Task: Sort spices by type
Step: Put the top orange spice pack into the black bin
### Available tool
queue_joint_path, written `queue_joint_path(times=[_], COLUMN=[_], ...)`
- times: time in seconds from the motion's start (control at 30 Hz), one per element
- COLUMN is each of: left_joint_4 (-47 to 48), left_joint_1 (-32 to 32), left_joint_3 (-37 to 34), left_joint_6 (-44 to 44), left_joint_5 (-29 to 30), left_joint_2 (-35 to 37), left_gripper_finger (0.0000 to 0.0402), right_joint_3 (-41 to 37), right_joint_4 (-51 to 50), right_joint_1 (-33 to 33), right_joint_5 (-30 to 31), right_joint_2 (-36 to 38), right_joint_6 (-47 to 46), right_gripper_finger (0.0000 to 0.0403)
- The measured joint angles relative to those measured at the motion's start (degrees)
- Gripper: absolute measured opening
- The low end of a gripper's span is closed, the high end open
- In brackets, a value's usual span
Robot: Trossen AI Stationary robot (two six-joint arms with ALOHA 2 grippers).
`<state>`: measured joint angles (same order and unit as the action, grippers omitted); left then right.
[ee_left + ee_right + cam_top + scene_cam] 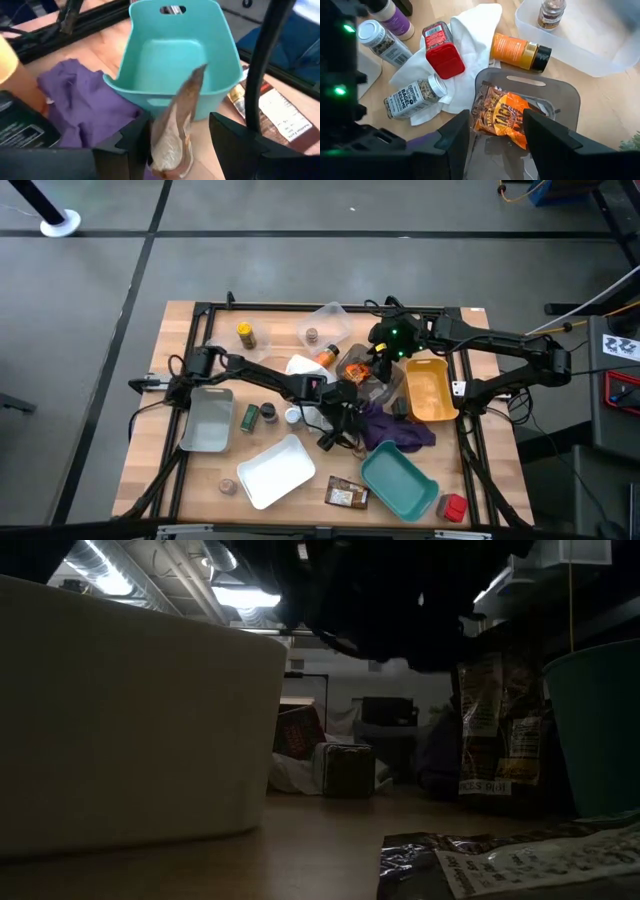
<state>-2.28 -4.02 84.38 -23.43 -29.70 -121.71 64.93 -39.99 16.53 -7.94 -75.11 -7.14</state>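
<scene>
From above, I see my left hand (335, 430) mid-worktop (200, 490) beside the purple cloth (395, 430); my right hand (372, 368) hangs over the grey tray (385, 385). Left wrist: that hand has its fingers open around 1 brown packet (172, 137) ahead of the teal bin (175, 55). Right wrist: fingers (455, 142) apart, holding nothing, above the orange taco packet (502, 117).

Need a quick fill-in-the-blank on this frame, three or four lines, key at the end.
1. The left hand has its fingers open around a brown packet in front of the ____ bin.
2. The orange taco packet below the right hand lies in a ____ bin.
3. The red-capped jar lies on a ____ cloth.
4. Beside the teal bin lies a ____ cloth.

Missing words: teal; grey; white; purple
</scene>
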Motion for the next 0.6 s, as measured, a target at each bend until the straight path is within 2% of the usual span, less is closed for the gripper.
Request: queue_joint_path(times=[0.23, 0.33, 0.53, 0.6], left_joint_4=[-5.1, -4.8, -4.7, -4.6], left_joint_1=[0.8, 0.7, 0.7, 1.0], left_joint_3=[0.0, 0.0, 0.0, 0.0], left_joint_6=[2.4, 2.3, 2.3, 2.7], left_joint_5=[-3.7, -3.8, -3.8, -3.8], left_joint_2=[-2.5, -2.6, -2.6, -2.5], left_gripper_finger=[0.0172, 0.0135, 0.002, 0.0008], right_joint_3=[0.0, 0.0, 0.0, 0.0], right_joint_4=[0.1, 0.1, 0.0, -0.3], right_joint_1=[0.0, 0.0, 0.0, 0.0], right_joint_5=[0.0, 0.0, 0.0, -0.1], right_joint_2=[0.0, 0.0, 0.0, 0.0], right_joint_6=[0.0, 0.0, 0.0, 0.0], right_gripper_finger=[0.0184, 0.0184, 0.0184, 0.0184])
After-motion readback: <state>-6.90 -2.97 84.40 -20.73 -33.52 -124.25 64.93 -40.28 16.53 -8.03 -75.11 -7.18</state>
